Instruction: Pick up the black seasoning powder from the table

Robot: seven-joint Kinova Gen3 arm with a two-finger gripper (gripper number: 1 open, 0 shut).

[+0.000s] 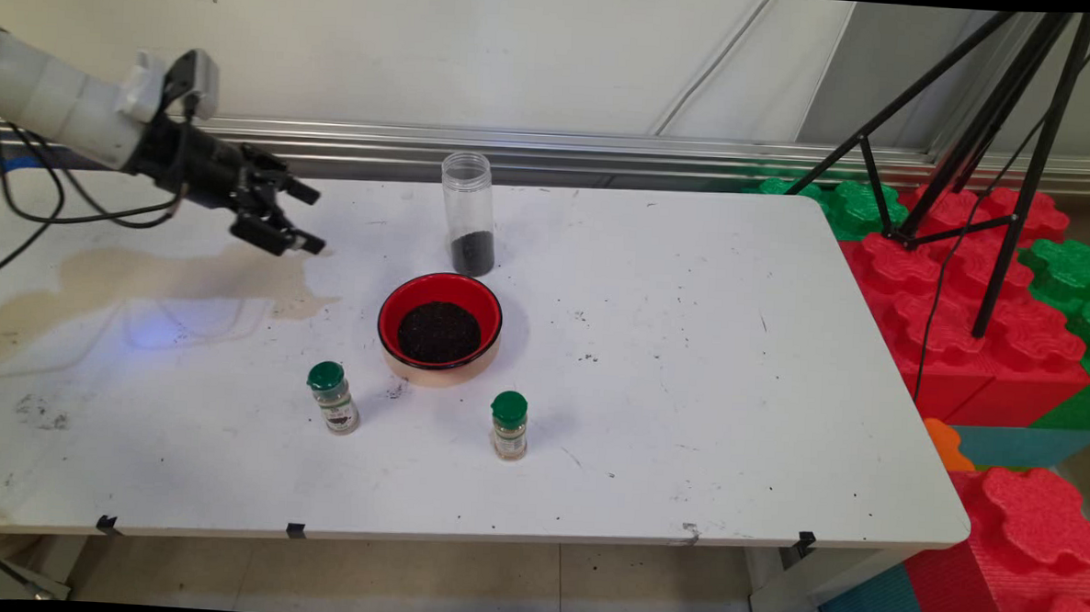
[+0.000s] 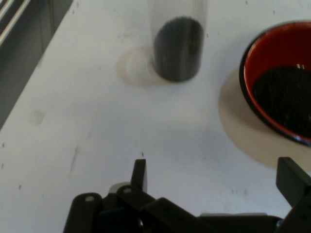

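My gripper [image 1: 308, 215] hangs open over the table's back left, its fingers pointing right, with nothing between them. In the hand view the gripper [image 2: 216, 177] shows two spread fingertips [image 2: 139, 174] at the bottom. A clear tall jar [image 1: 468, 213] with dark grains at its bottom stands upright to the gripper's right, apart from it; the same jar [image 2: 178, 48] is ahead in the hand view. A red bowl [image 1: 441, 288] holding dark grains sits in front of the jar, and the bowl [image 2: 252, 63] appears at the right in the hand view.
Two small green-capped spice bottles stand near the front: one [image 1: 333, 397] left of the bowl, one [image 1: 509, 424] right of it. The arm's tan shadow falls across the table's left. A black tripod [image 1: 985, 132] and red and green foam blocks [image 1: 968, 306] stand off the right edge.
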